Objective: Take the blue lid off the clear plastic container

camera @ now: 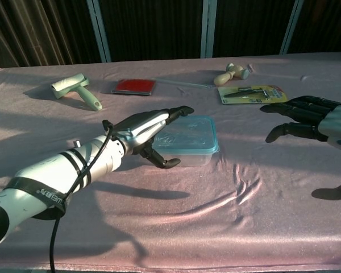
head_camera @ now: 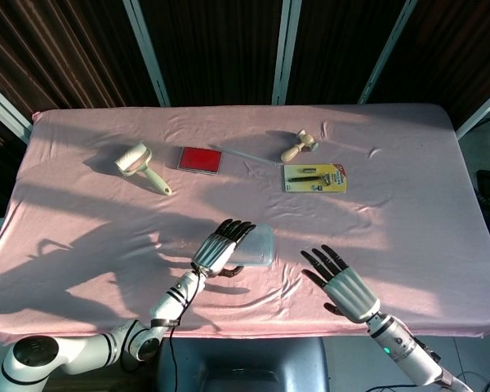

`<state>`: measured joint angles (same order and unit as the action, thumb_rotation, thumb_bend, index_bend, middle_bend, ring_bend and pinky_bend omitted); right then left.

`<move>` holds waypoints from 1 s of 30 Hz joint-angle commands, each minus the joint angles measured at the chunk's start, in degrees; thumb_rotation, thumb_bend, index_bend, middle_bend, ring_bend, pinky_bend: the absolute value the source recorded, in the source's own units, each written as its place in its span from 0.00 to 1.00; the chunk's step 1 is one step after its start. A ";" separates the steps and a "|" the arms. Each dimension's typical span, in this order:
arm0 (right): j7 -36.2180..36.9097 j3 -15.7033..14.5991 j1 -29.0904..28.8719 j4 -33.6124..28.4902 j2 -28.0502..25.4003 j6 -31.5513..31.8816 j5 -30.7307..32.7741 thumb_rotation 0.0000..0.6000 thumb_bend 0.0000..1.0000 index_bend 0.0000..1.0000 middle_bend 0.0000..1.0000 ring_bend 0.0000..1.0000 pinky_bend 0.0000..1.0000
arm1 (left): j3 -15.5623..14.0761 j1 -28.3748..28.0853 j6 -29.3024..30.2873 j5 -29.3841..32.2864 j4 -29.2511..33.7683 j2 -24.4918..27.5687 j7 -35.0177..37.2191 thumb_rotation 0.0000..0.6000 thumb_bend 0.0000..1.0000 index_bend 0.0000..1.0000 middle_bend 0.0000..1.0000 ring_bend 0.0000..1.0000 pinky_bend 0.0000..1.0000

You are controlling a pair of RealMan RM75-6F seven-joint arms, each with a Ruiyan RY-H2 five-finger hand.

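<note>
Chest view shows the clear plastic rectangular container (camera: pixel 188 149) resting on the pink cloth-covered surface (camera: pixel 227 216), near its front-centre, with the blue-rimmed lid (camera: pixel 187 136) seated flat and apparently sealed on all visible edges. The left robot hand (camera: pixel 148 132) lies at the container's left end, fingers extended over the lid's far-left corner and thumb curled below against the side wall; whether it has a firm hold cannot be told, though it brackets the container rather than gripping the lid. The right robot hand (camera: pixel 300 118) hangs above the surface to the container's right, fingers spread, holding nothing and not touching the container. Assessment: the task is at the approach stage. The lid is not yet lifted at any corner; bracing the container and peeling off the lid both remain.
</note>
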<state>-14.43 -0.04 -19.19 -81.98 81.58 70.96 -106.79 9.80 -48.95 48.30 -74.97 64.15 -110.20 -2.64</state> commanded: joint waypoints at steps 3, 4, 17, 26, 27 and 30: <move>4.47 1.78 -3.53 8.19 8.23 2.70 -1.91 1.00 0.30 0.49 0.00 0.00 0.00 | -0.46 0.32 0.43 -0.35 1.04 0.43 -0.25 1.00 0.29 0.00 0.29 0.49 0.42; 4.78 1.98 -3.84 9.21 9.20 3.28 -2.00 1.00 0.30 0.50 0.00 0.00 0.00 | -0.50 0.36 0.54 -0.45 1.25 0.54 -0.24 1.00 0.28 0.00 0.29 0.49 0.42; 4.28 4.41 -7.49 17.93 19.50 4.92 1.32 1.00 0.30 0.61 0.05 0.00 0.00 | -0.79 0.65 0.36 -0.12 2.42 1.33 -0.69 1.00 0.28 0.00 0.28 0.49 0.42; 3.73 4.81 -9.97 21.34 23.44 4.02 3.40 1.00 0.35 0.65 0.09 0.00 0.00 | -0.96 0.74 0.53 -0.13 3.35 1.67 -1.46 1.00 0.29 0.00 0.28 0.49 0.42; 3.84 4.73 -10.07 21.52 23.69 3.96 3.64 1.00 0.35 0.65 0.09 0.00 0.00 | -0.95 0.76 0.49 -0.06 3.44 1.74 -1.46 1.00 0.29 0.00 0.28 0.49 0.42; 4.46 4.36 -10.34 21.88 24.50 4.32 4.02 1.00 0.35 0.66 0.09 0.00 0.00 | -0.90 0.75 0.29 0.14 3.65 1.99 -1.58 1.00 0.29 0.00 0.28 0.49 0.42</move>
<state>-10.13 4.45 -29.41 -60.23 105.90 75.15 -102.87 8.89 -48.20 48.61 -74.85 67.79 -108.22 -4.20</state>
